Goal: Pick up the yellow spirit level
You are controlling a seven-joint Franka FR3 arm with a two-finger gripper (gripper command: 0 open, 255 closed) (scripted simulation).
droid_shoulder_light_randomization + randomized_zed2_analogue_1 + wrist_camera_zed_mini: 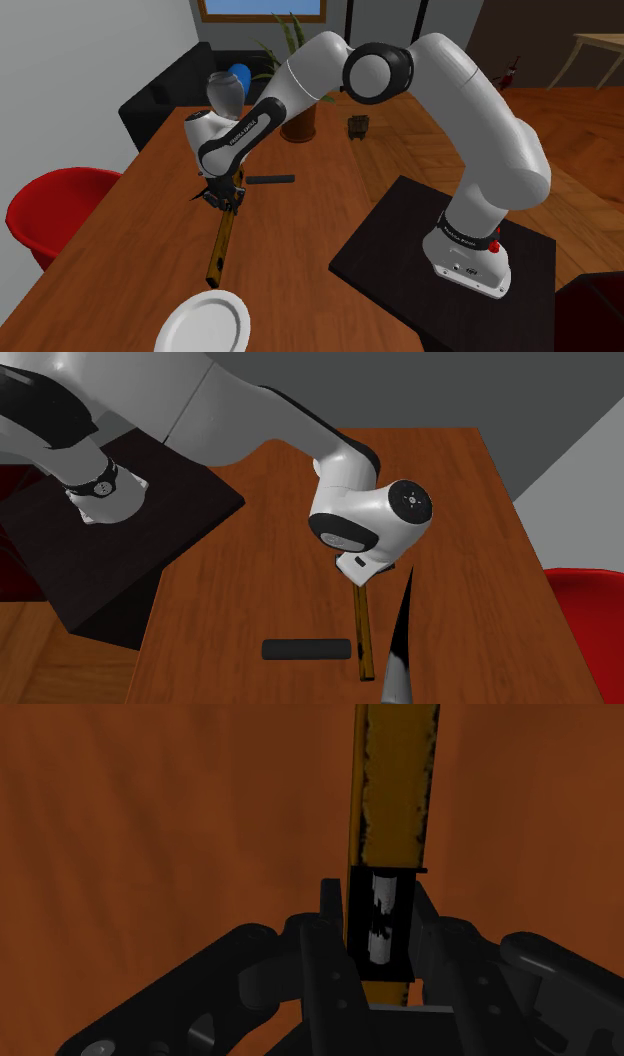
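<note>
The end effector [380, 909] straddles the yellow spirit level [395, 784] near its middle. Lifted from there, the long free length could pivot and slip out.

Dining-room kind of setup: a big brown wooden surface [120, 260] runs through the middle of the shoulder view, with a red chair [50, 205] at its left edge and a black seat [160, 95] further up on the left. Up top there's a wood-framed window [262, 8] showing blue in a pale grey wall [140, 35], with a potted plant [298, 110] just under it. The right side has a warm wooden floor [570, 130], with a light wooden table [598, 45] in the upper right corner.
</note>
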